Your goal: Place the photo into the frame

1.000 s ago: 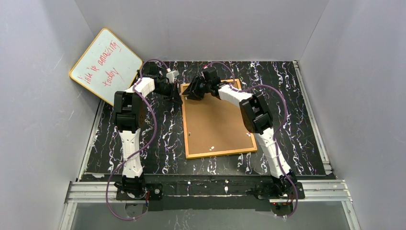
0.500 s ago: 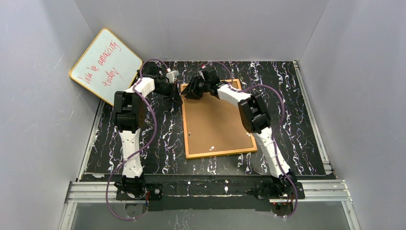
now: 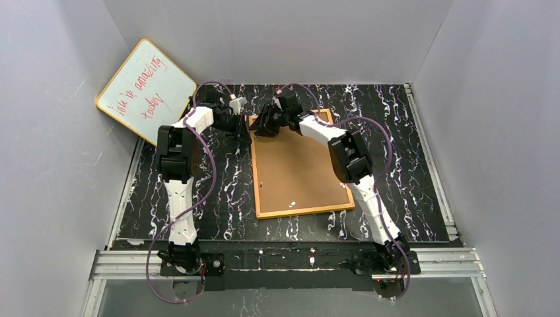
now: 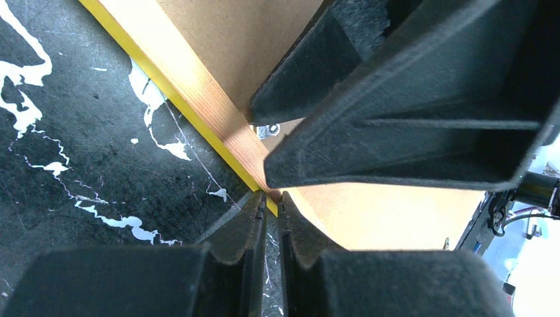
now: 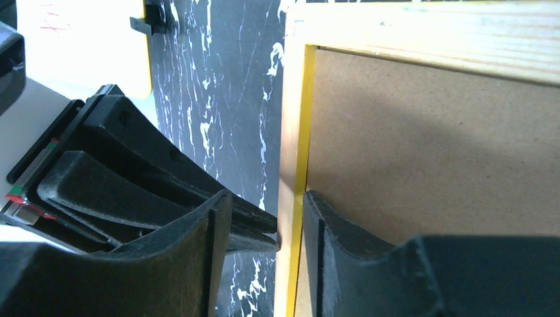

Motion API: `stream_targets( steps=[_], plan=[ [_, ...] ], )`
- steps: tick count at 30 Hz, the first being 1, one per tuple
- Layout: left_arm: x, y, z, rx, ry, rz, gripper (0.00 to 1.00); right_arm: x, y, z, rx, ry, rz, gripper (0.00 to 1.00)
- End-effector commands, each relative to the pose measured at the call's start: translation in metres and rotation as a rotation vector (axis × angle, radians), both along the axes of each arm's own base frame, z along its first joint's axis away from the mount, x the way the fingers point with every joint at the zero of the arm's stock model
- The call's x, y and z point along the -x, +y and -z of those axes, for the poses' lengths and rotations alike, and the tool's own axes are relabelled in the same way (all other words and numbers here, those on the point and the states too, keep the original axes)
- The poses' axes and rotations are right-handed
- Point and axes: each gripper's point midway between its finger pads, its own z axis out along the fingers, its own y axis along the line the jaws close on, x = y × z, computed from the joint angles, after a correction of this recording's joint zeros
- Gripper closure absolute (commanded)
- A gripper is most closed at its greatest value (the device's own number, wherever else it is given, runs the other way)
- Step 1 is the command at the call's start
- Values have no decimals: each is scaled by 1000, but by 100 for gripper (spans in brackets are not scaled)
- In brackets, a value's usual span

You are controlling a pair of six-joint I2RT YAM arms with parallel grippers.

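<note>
The frame [image 3: 304, 212] lies face down in the middle of the table, its orange-brown back up and a brown backing board [image 3: 297, 165] inside it. My left gripper [image 3: 243, 131] is shut, its tips against the outer yellow edge of the frame [image 4: 205, 105] at the far left corner. My right gripper [image 3: 261, 125] is open at the same corner. It straddles the left rail [image 5: 294, 132], with one finger over the backing board [image 5: 429, 145] and the other over the table. The left gripper's fingers [image 5: 132, 191] show beside it. The photo is not in view.
A yellow-rimmed whiteboard [image 3: 146, 89] with red handwriting leans against the left wall at the back. The black marbled tabletop [image 3: 409, 152] lies bare round the frame. Grey walls close in three sides, and a metal rail [image 3: 284, 259] runs along the near edge.
My right gripper has crept a little to the left along the frame's far edge toward the corner. The left arm and the frame have not visibly moved.
</note>
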Motion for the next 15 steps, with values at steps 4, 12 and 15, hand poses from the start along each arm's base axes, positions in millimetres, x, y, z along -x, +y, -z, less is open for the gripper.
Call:
stream_targets(
  steps=[4,12,15],
  plan=[
    [33,6,22,-135,81,51,83,-18,-28,-89,-8,-201,15,39],
    [102,7,-10,-97,126,104,53,58,-74,-88,38,-154,30,37],
    [132,6,0,-104,173,128,53,106,-76,-69,58,-90,-5,38]
  ],
)
